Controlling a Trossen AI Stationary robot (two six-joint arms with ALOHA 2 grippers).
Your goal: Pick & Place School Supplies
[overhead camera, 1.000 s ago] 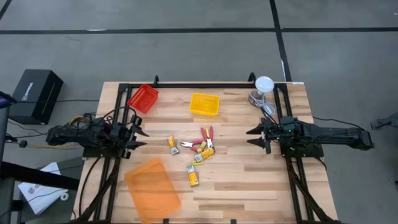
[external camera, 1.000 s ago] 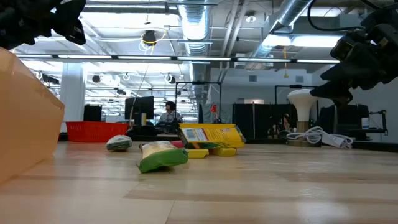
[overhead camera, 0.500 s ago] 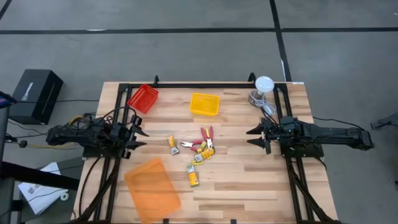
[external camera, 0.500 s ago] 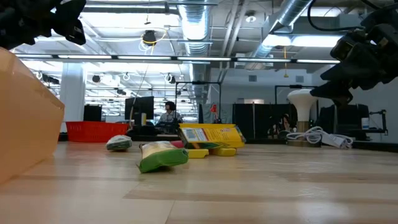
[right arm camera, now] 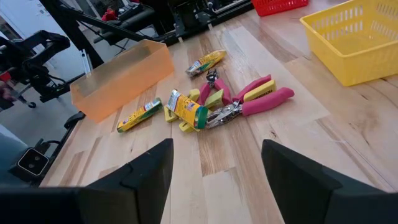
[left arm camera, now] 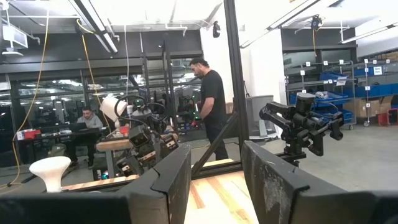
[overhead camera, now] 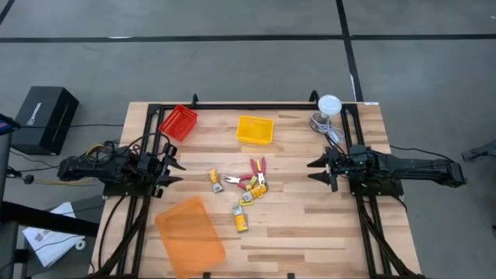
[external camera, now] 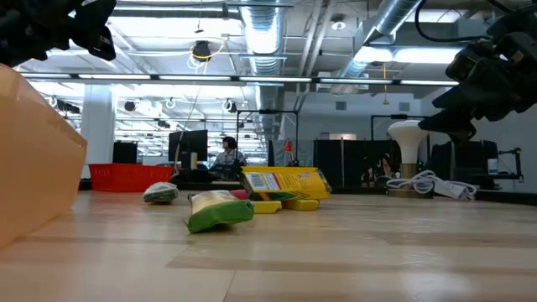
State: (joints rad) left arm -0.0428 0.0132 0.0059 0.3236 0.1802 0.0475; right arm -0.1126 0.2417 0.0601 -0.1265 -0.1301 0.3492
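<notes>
School supplies (overhead camera: pixel 244 190) lie scattered at table centre: yellow packs (right arm camera: pixel 184 108), pink-handled pliers (right arm camera: pixel 252 99). They sit between red tray (overhead camera: pixel 179 122) and yellow tray (overhead camera: pixel 255 129) at the far side and orange tray (overhead camera: pixel 191 230) at the near edge. L gripper (overhead camera: pixel 175 170) waits at left edge, fingers apart, nothing held. R gripper (overhead camera: pixel 313 170) waits at right edge, fingers wide apart, empty, pointing toward supplies. White lamp (overhead camera: pixel 328 106) stands at far right corner.
</notes>
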